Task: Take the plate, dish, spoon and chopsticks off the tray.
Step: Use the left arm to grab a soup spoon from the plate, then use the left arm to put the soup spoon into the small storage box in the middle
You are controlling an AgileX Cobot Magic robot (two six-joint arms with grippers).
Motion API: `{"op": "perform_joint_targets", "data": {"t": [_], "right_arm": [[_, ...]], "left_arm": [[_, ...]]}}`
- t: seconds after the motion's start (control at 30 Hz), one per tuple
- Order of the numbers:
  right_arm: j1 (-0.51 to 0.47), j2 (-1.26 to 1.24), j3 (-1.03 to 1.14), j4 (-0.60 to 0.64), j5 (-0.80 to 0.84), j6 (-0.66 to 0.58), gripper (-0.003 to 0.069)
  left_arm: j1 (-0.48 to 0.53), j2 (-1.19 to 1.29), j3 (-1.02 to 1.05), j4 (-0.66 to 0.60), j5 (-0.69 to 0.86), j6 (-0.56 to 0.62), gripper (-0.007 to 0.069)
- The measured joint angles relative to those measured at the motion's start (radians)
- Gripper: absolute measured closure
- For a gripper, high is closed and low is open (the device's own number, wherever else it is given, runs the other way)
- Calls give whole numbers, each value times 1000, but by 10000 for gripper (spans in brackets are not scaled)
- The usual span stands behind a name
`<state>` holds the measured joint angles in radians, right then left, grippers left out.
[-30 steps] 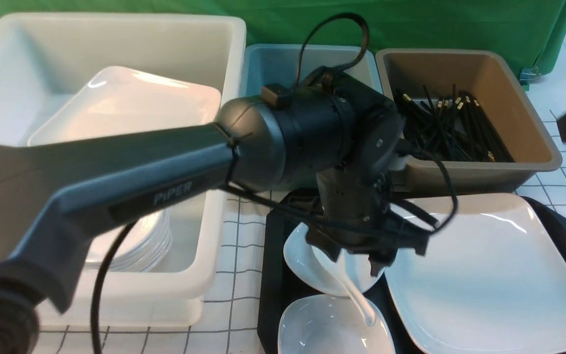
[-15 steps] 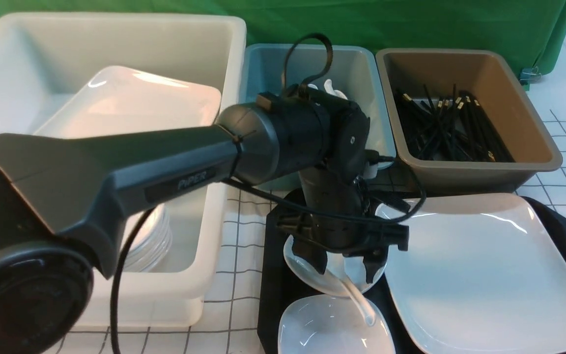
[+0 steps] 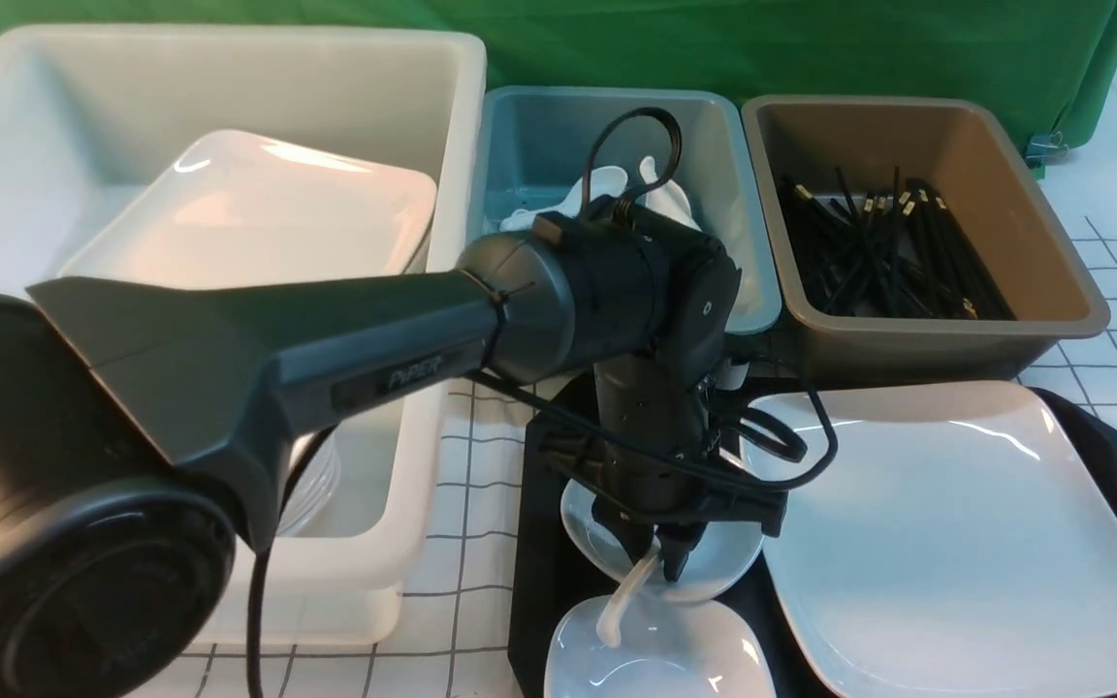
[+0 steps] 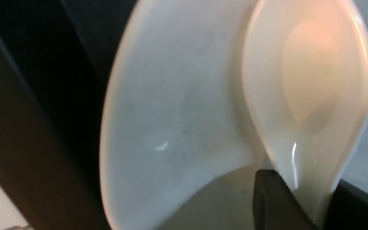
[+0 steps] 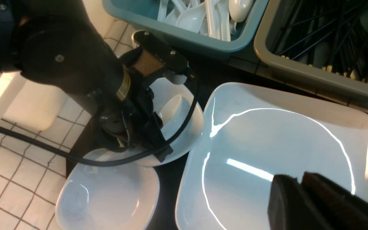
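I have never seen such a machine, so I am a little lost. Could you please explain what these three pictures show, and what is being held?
This is a robot with two arms. The front picture looks forward from between them; the other two come from a camera on each wrist. On the table lies a black tray with a big white plate, a nearer small dish and a farther small dish. Behind stand a white tub of plates, a teal tub of spoons and a brown tub of chopsticks. The left hand is closed on the handle of a white spoon, whose bowl is in the farther small dish. The right hand is closed and empty.
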<state>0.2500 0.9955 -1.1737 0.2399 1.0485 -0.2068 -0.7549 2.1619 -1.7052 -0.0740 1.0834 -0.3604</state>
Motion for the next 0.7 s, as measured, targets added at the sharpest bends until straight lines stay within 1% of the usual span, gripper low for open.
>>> {"op": "perform_joint_targets", "data": {"t": [0.23,0.33,0.4,0.43,0.47,0.5,0.53,0.57,0.6,0.7], "right_arm": [[0,0,0,0,0,-15,587],[0,0,0,5,0,-67,587],[0,0,0,21,0,-127,587],[0,-2,0,38,0,-177,587],[1,-7,1,65,-7,-253,587],[2,-8,1,75,-9,-267,587],[5,-15,2,116,-41,-346,587],[6,-16,2,122,-48,-353,587],[9,-19,2,172,-123,-393,587],[10,-17,2,241,-246,-416,587]], "left_arm": [[0,-58,-121,-21,65,67,509],[1,-94,-184,-29,71,95,509],[7,-114,-229,-20,54,100,509],[16,-125,-260,-11,28,106,509],[31,-132,-286,1,-8,109,509],[34,-132,-296,5,-16,109,509],[60,-135,-327,21,-89,110,509],[63,-135,-327,23,-99,110,509],[93,-136,-339,35,-193,112,509],[137,-126,-342,53,-358,115,509]]}}
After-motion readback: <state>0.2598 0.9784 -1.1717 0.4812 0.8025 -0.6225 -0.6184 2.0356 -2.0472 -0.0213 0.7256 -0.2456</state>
